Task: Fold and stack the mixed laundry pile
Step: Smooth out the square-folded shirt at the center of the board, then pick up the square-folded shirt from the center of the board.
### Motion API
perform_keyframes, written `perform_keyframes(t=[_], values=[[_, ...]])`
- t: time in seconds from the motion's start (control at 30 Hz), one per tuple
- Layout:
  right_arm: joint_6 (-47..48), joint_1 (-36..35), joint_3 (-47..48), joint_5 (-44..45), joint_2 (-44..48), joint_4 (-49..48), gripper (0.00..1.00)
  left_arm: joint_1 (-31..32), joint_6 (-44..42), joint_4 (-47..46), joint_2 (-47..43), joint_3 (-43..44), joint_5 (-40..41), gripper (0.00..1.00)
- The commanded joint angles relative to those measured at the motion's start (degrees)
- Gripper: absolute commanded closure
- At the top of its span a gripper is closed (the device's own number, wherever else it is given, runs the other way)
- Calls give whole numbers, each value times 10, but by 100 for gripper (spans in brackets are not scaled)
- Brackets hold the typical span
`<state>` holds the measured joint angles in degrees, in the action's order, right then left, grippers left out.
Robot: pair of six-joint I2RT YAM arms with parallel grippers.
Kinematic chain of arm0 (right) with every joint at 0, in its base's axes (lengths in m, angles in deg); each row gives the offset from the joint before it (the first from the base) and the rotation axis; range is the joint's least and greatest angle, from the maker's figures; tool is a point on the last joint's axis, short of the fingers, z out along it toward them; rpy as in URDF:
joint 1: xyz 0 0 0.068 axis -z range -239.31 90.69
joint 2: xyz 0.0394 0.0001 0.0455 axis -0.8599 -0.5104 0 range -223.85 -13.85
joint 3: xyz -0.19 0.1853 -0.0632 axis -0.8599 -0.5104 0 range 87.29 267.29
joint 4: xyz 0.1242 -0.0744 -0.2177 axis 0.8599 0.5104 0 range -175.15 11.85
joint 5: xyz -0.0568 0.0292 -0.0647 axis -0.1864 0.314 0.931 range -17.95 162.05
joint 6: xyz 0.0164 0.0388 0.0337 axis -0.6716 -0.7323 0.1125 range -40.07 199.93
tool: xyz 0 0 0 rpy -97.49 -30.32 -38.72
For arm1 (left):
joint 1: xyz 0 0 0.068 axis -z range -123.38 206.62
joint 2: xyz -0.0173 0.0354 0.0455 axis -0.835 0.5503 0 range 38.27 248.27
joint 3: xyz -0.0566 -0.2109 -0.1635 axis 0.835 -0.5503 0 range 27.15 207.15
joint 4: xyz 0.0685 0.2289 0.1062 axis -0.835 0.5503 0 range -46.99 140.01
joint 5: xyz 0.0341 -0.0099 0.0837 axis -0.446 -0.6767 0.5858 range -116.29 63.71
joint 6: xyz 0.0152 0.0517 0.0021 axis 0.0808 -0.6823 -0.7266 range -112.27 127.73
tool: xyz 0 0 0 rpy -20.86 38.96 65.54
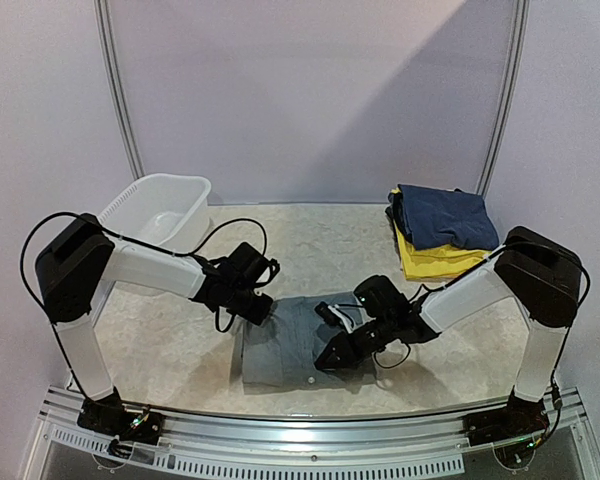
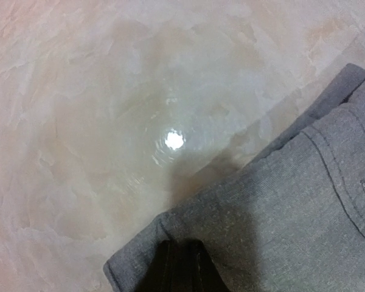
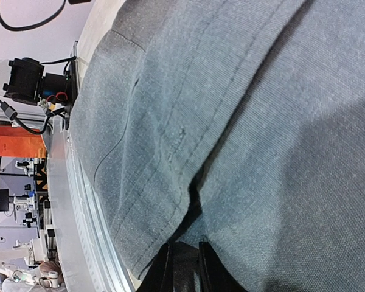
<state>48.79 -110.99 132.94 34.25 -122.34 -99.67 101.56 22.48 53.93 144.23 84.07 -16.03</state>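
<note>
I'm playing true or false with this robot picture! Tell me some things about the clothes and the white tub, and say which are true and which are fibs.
1. The white basin has clothes in it. False: it is empty.
2. The navy garment lies on top of the yellow one. True.
3. The grey trousers sit on top of the navy garment. False: they lie apart from it, at the front in the middle.
4. Both pairs of jaws are at the grey trousers. True.
</note>
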Motion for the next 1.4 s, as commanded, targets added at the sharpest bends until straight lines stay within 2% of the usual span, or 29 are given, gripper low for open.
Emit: perform_keyframes(t=[0.0,0.2,0.3,0.43,0.57,0.73,0.8,0.9,0.97,1.2,1.37], values=[[-28,1,-44,37,-17,47,83,-27,-8,-19,10,-34,21,89],[-35,1,-25,47,11,77,83,-26,-15,-39,9,-17,-5,90],[-18,1,7,62,39,119,80,-14,-19,-24,-13,2,9,87],[1,2,48,81,63,163,72,24,-42,17,-49,35,68,83],[11,2,71,117,95,203,62,68,-76,52,-81,61,136,74],[11,24,60,168,155,235,51,146,-143,78,-98,85,224,65],[7,45,41,187,187,238,45,174,-174,90,-94,96,234,59],[-3,81,-2,201,230,230,38,222,-221,120,-80,114,224,47],[-11,104,-31,209,265,229,34,262,-246,152,-60,132,241,44],[-20,161,-96,246,367,266,12,365,-248,317,57,242,256,43],[-29,191,-124,244,398,263,2,391,-222,392,113,290,248,41]])
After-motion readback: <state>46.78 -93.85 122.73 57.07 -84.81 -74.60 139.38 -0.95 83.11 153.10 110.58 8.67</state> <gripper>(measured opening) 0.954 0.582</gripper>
